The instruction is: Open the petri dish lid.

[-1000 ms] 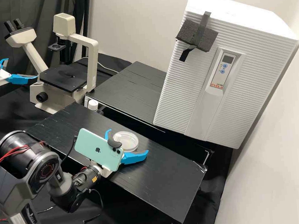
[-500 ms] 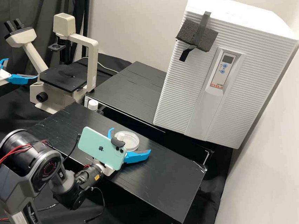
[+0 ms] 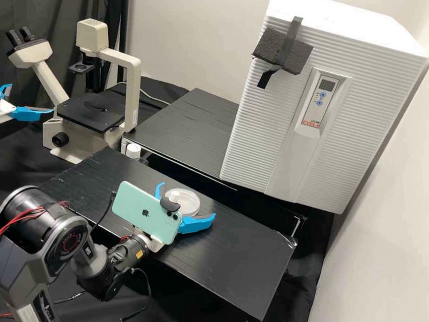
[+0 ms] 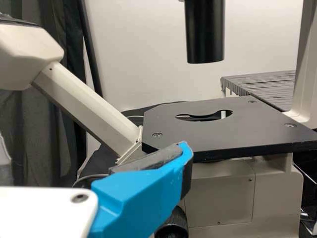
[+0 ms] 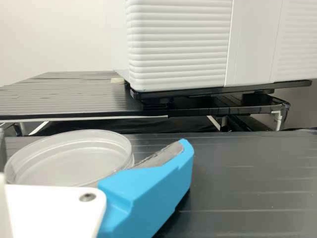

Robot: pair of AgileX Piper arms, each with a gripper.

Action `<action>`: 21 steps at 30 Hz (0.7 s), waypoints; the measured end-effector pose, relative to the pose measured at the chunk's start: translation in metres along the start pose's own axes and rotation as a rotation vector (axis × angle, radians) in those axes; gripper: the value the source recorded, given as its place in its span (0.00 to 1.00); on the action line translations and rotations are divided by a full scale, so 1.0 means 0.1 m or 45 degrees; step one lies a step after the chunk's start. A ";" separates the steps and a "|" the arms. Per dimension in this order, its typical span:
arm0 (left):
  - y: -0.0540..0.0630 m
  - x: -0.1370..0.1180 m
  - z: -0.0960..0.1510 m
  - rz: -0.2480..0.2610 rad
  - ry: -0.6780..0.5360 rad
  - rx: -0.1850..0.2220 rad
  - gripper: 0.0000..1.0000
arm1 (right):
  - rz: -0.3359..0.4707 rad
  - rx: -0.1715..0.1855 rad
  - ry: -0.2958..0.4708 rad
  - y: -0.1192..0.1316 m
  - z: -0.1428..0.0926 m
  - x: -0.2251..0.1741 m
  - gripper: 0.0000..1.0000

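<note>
The clear petri dish lies flat on the front black bench, between the two blue fingers of my right gripper, which stand apart around it. In the right wrist view the dish sits within my right gripper, close beside one grey finger pad; whether they touch I cannot tell. Lid and base cannot be told apart clearly. At the far left of the high view, my left gripper is open with nothing held, by the microscope. The left wrist view shows my left gripper before the microscope stage.
The microscope stands behind the front bench. A small bottle with a white cap is near the bench's back edge. Behind are a second black bench and the large white ribbed incubator.
My right gripper has shifted slightly to the right in the high view, remaining around the dish; the dish shows a slight shift the same way. The left arm has kept still.
</note>
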 end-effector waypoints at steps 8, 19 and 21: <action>0.00 0.00 0.00 0.000 0.000 0.000 1.00 | -0.014 0.000 0.000 -0.02 0.00 0.00 0.00; 0.00 0.00 0.00 0.000 0.000 0.000 1.00 | -0.023 -0.003 0.011 -0.03 -0.01 0.01 0.00; 0.00 0.00 0.00 0.000 0.000 0.000 1.00 | -0.025 -0.003 0.008 -0.04 0.00 0.01 0.00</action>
